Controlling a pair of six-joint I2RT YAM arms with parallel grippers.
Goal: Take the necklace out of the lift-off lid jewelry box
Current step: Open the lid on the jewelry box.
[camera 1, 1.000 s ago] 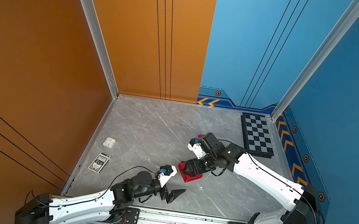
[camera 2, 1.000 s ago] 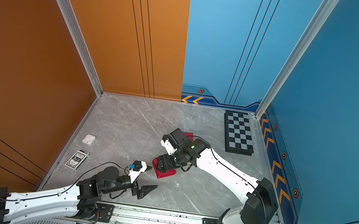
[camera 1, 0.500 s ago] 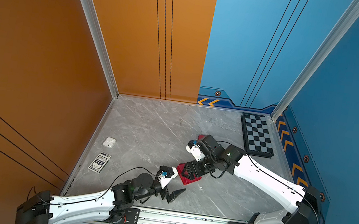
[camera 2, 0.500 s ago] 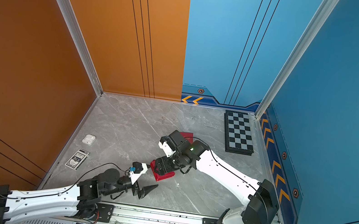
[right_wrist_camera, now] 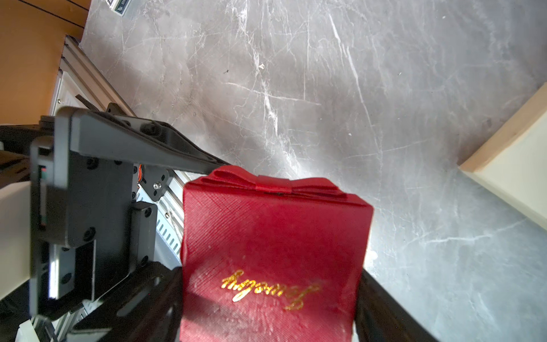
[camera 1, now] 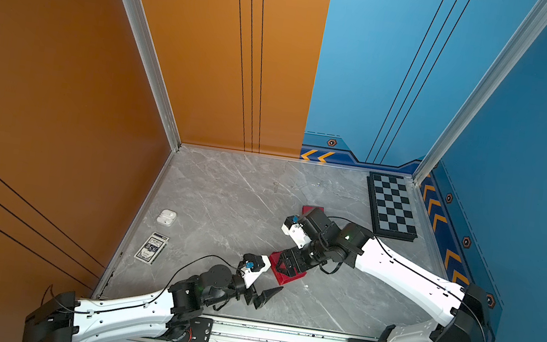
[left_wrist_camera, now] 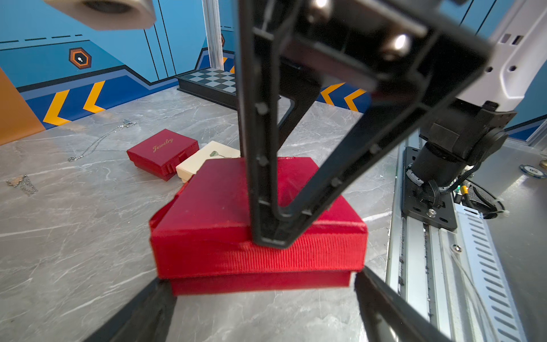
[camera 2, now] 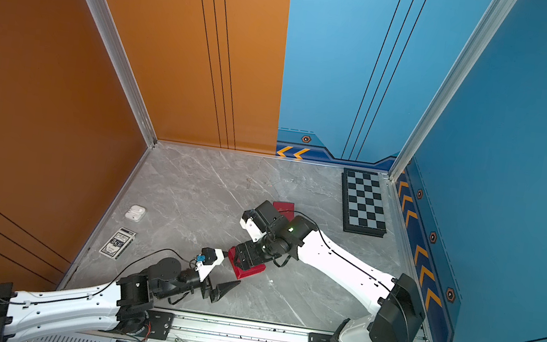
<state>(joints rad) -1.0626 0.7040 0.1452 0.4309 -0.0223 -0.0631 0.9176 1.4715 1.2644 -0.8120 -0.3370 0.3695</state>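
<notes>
**Subject.** The red jewelry box (camera 1: 287, 280) is held above the grey marble bench (camera 1: 224, 201) near the front rail, between the two arms, in both top views. Its lid (left_wrist_camera: 225, 201) is on the base (left_wrist_camera: 260, 283) and overhangs it. What the box holds is hidden under the lid. The lid top bears gilt script reading "Jewelry", and a ribbon bow (right_wrist_camera: 266, 183) sits on one side wall.

**Right tool** (right_wrist_camera: 269, 275). It reaches the box from above and is clamped across the lid, one finger on each of two opposite side walls. In the left wrist view one finger (left_wrist_camera: 268, 225) presses the ribbed side wall, which dents under its tip.

**Left tool** (left_wrist_camera: 263, 279). It is raised well above the bench with jaws spread wide, a fingertip at each near corner of the base. Whether the tips press the base cannot be determined.

**Other items.**
- A second red box (left_wrist_camera: 162, 151), also marked "Jewelry", lies farther back, just beside a cream box (left_wrist_camera: 207, 160).
- A chain necklace (left_wrist_camera: 97, 143) and a second chain (left_wrist_camera: 22, 183) lie loose on the bench, well apart from the gripped box.
- A chessboard (camera 1: 392, 207) occupies the far right corner.
- An earbud case (camera 1: 166, 217) and a card deck (camera 1: 151, 247) lie near the left edge.
</notes>
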